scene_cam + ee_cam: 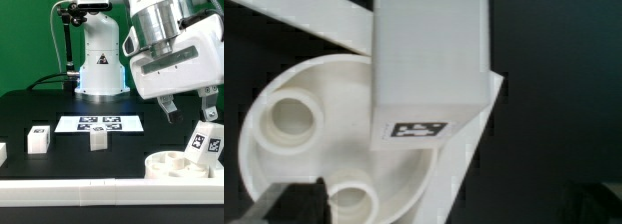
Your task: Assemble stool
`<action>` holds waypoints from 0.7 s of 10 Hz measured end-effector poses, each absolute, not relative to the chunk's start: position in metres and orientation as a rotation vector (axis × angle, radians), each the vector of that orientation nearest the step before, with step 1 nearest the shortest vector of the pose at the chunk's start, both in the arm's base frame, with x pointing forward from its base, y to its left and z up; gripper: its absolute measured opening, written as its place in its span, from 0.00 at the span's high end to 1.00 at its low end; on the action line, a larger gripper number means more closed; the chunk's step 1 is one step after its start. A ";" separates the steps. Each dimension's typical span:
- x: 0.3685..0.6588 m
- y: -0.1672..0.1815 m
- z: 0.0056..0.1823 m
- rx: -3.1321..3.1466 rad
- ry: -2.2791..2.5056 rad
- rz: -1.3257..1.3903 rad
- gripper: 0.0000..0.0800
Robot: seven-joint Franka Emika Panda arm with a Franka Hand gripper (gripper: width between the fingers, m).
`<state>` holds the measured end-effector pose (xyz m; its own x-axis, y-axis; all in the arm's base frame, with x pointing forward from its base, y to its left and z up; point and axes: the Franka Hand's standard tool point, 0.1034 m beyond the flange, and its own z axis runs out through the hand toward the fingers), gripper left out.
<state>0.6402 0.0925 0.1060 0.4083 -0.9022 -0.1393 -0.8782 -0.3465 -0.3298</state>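
The stool's round white seat [172, 163] lies at the exterior view's right front, sockets facing up. One white leg block [206, 141] stands tilted in it, its black-and-white tag showing. My gripper [189, 106] hangs just above that leg, open, its fingers still short of the leg's top and holding nothing. In the wrist view the leg [429, 60] runs long over the seat [322, 150], with two empty sockets beside it. A dark fingertip [285, 205] shows at one edge. Two more leg blocks [38, 140] [97, 139] stand on the black table.
The marker board [100, 124] lies flat in the middle of the table, in front of the robot's white base [100, 65]. A white rail [90, 187] runs along the front edge. Another white piece [2, 151] is cut off at the exterior view's left edge.
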 end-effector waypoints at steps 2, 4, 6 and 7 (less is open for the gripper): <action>0.639 0.093 0.103 -2.342 1.504 -0.098 0.19; 0.638 0.098 0.103 -2.515 1.245 -0.152 0.19; 0.637 0.108 0.104 -2.677 0.962 -0.173 0.19; 0.638 0.112 0.106 -2.721 0.858 -0.193 0.19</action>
<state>0.6381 0.1121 0.1063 0.8146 -0.5785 0.0423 -0.5410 -0.7840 -0.3044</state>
